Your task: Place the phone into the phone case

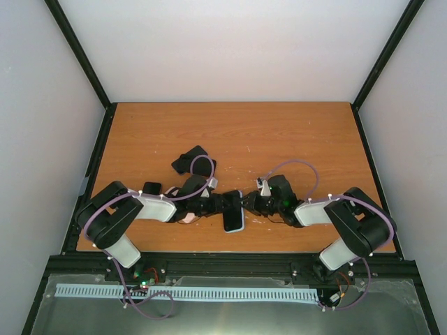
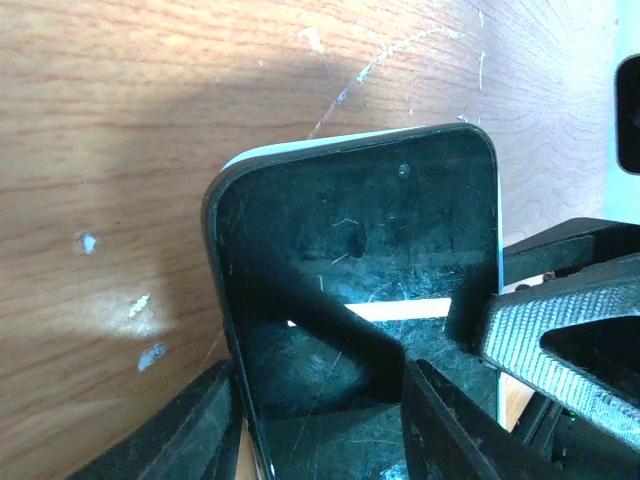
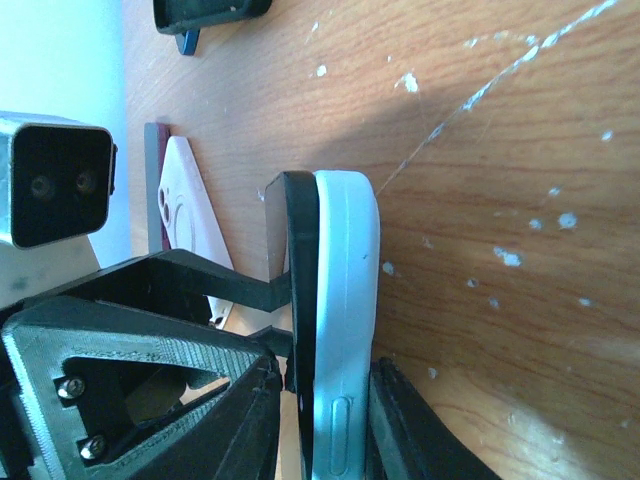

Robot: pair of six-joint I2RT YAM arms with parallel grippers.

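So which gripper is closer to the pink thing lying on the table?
Left. The left gripper sits right beside the pink thing; the right gripper is across the phone from it.

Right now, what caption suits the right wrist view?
Right gripper grips the pale case edge-on, black phone pressed against it.

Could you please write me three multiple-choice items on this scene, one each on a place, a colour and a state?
1. Where is the phone?
A) middle of the table's near edge
B) far left corner
C) on the floor

2. What colour is the case against the phone?
A) red
B) pale blue-white
C) green

3. The right gripper is:
A) wide open
B) out of view
C) closed on phone and case

Answers: 1 A, the top view shows it there. 2 B, the right wrist view shows its pale edge. 3 C, its fingers press both sides there.
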